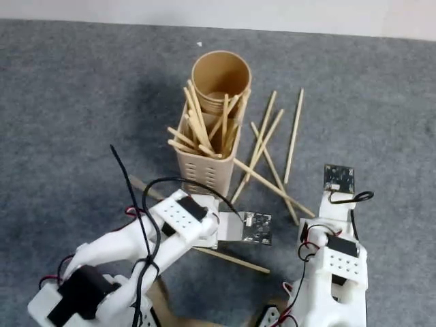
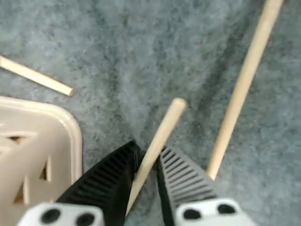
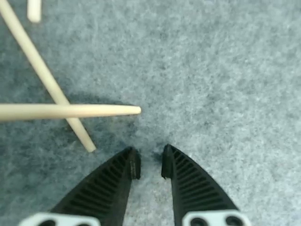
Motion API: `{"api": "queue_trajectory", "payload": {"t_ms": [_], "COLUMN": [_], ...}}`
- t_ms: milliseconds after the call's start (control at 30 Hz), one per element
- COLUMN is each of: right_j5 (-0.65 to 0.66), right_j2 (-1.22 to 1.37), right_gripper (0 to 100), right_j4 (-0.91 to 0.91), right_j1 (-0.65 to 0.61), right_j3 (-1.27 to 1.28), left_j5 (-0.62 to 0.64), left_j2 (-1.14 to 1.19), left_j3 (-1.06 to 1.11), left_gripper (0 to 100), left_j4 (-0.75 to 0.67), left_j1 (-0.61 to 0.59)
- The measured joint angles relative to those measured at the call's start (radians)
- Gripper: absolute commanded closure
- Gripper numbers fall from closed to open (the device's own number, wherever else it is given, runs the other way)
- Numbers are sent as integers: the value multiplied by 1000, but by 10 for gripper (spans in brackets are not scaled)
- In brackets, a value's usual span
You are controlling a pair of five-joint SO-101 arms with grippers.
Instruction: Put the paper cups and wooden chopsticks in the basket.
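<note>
A beige perforated basket point(image 1: 201, 165) stands mid-carpet, holding stacked paper cups point(image 1: 220, 76) and several wooden chopsticks point(image 1: 197, 129). More chopsticks point(image 1: 267, 146) lie loose on the carpet to its right. In the left wrist view my left gripper point(image 2: 148, 159) is shut on one chopstick point(image 2: 162, 129), right beside the basket's corner point(image 2: 56, 136); a second stick point(image 2: 241, 87) lies alongside. My right gripper point(image 3: 150, 162) hovers low over bare carpet, open by a narrow gap with nothing in it, just short of two crossed chopsticks point(image 3: 66, 110).
Grey carpet point(image 1: 82, 102) covers the whole floor, with free room left of the basket and at the far right. One chopstick point(image 1: 231, 259) lies under the left arm point(image 1: 170, 228). A pale wall edge runs along the back.
</note>
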Motion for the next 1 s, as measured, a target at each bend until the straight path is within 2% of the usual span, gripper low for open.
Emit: {"api": "queue_trajectory", "payload": {"t_ms": [467, 633, 867, 1000], "right_j5": [0, 0, 0, 0], "right_j2": [0, 0, 0, 0], "right_gripper": [897, 897, 897, 897], "right_j4": [0, 0, 0, 0], "right_j1": [-2, -5, -5, -5], "right_j3": [0, 0, 0, 0], "left_j5": [2, 71, 101, 141], "left_j2": [9, 8, 8, 8], "left_j3": [-308, -522, -790, -1010], "left_gripper": [970, 972, 976, 996], "left_j4": [402, 526, 724, 847], "left_j1": [86, 114, 115, 112]}}
